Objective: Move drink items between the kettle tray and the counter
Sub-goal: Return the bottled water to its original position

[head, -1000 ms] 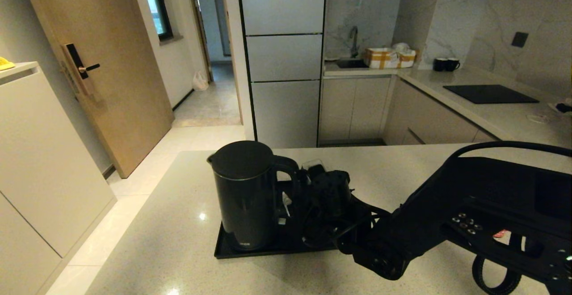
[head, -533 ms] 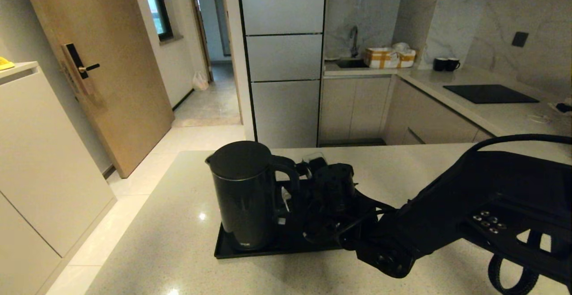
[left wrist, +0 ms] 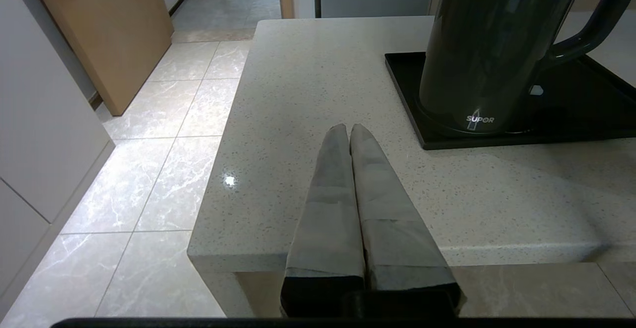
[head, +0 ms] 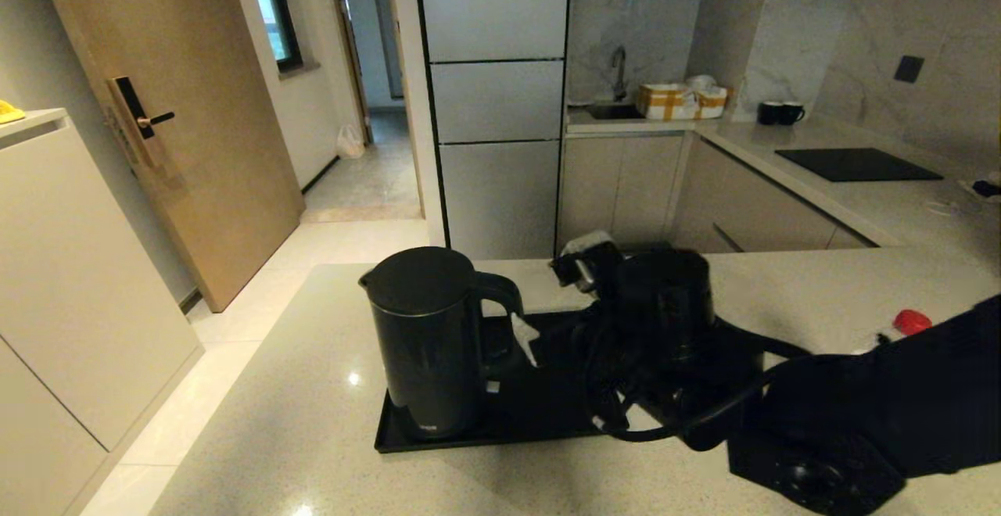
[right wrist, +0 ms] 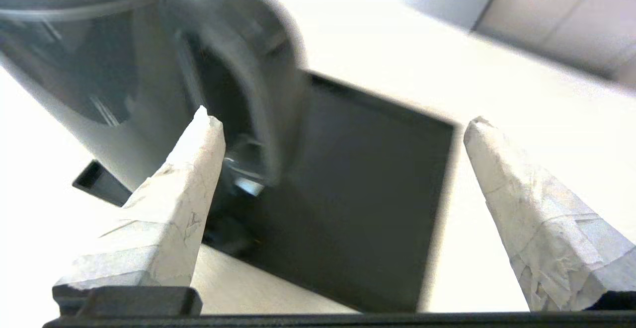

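Kettle (head: pixel 430 336) sits on tray (head: pixel 407 442). Right gripper (right wrist: pixel 343 124) beside kettle handle, fingers spread, empty. Left gripper (left wrist: pixel 348 130) closed, parked off tray's corner. Bottle cap (head: pixel 911 320) right of tray; right gripper rising.

The kettle (head: pixel 432 340) is set upright on the left part of the tray (head: pixel 485 434), which lies on the table (head: pixel 297 430), with the bottle (head: pixel 907 323) well right.
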Tool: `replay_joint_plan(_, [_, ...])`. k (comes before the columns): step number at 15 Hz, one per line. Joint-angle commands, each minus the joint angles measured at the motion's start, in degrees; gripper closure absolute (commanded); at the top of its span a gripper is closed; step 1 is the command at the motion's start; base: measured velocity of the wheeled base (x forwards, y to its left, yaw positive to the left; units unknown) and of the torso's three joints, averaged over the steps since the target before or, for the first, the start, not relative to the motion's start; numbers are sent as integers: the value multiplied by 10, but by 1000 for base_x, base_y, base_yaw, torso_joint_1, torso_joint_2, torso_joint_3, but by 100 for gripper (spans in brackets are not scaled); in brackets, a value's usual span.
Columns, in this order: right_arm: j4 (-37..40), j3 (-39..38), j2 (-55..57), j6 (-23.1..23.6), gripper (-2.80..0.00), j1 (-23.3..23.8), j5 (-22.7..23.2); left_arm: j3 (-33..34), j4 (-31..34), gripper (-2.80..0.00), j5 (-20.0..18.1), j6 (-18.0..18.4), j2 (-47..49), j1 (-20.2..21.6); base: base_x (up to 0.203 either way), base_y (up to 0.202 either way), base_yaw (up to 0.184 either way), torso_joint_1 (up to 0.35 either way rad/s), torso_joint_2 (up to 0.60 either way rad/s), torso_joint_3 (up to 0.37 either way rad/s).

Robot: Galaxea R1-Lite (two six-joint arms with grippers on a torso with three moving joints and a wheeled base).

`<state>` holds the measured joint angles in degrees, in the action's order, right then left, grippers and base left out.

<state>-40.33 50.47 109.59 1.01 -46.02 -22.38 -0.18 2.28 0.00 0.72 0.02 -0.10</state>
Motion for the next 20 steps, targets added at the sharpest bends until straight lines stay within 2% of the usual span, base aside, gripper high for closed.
replay_joint_plan(1, [56, -13, -134, 10, -220, 28, -3, 0, 0, 0, 0, 0, 0, 0, 0, 0, 0, 0, 0, 0])
replay_joint_plan(2, [88, -16, -178, 11, 0, 45, -4, 0, 0, 0, 0, 0, 0, 0, 0, 0, 0, 0, 0, 0])
replay_joint_plan(5, [226, -17, -330, 12, 0, 127, -8, 0, 0, 0, 0, 0, 0, 0, 0, 0, 0, 0, 0, 0])
replay_joint_plan(8, [409, 12, -485, 10, 0, 176, -34, 0, 0, 0, 0, 0, 0, 0, 0, 0, 0, 0, 0, 0])
replay_joint_plan(10, [563, 39, -581, -12, 0, 211, -62, 0, 0, 0, 0, 0, 0, 0, 0, 0, 0, 0, 0, 0])
replay_joint_plan(13, [757, 68, -722, -52, 0, 304, -70, 0, 0, 0, 0, 0, 0, 0, 0, 0, 0, 0, 0, 0])
replay_joint_plan(15, [894, 139, -776, -67, 0, 392, -52, 0, 0, 0, 0, 0, 0, 0, 0, 0, 0, 0, 0, 0])
replay_joint_plan(17, [977, 194, -814, -75, 0, 474, 18, 0, 0, 0, 0, 0, 0, 0, 0, 0, 0, 0, 0, 0])
replay_joint_plan(18, [999, 213, -840, -75, 0, 499, 58, 0, 0, 0, 0, 0, 0, 0, 0, 0, 0, 0, 0, 0])
replay_joint_plan(20, [1037, 243, -875, -75, 0, 496, 80, 0, 0, 0, 0, 0, 0, 0, 0, 0, 0, 0, 0, 0])
